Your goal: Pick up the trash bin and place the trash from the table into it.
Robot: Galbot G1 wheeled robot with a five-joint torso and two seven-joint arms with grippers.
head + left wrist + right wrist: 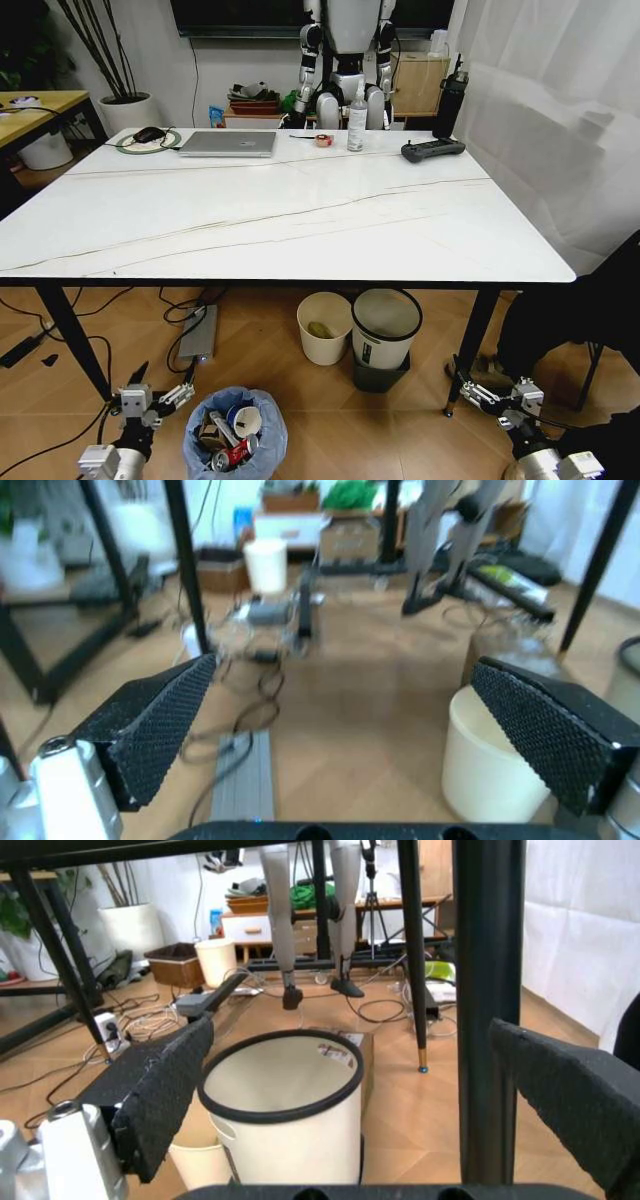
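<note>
The trash bin point(236, 432), lined with a crinkly light-blue bag, stands on the wooden floor in front of the table point(300, 215). Inside it lies trash point(232, 440): a crushed red can, a blue paper cup, white paper and brown cardboard. My left gripper point(163, 386) hangs low just left of the bin, open and holding nothing. In the left wrist view the left gripper point(342, 664) has its pads spread wide over bare floor. My right gripper point(470, 390) is open near the table's right front leg point(478, 340), and the right gripper point(350, 1027) faces under the table.
Under the table stand a plain cream bin point(323, 327) point(490, 769) and a white bin with a black rim point(385, 325) point(290, 1110). Cables and a power strip point(198, 332) lie on the floor. A laptop point(228, 143), a bottle point(357, 120) and a game controller point(432, 150) sit at the table's far edge.
</note>
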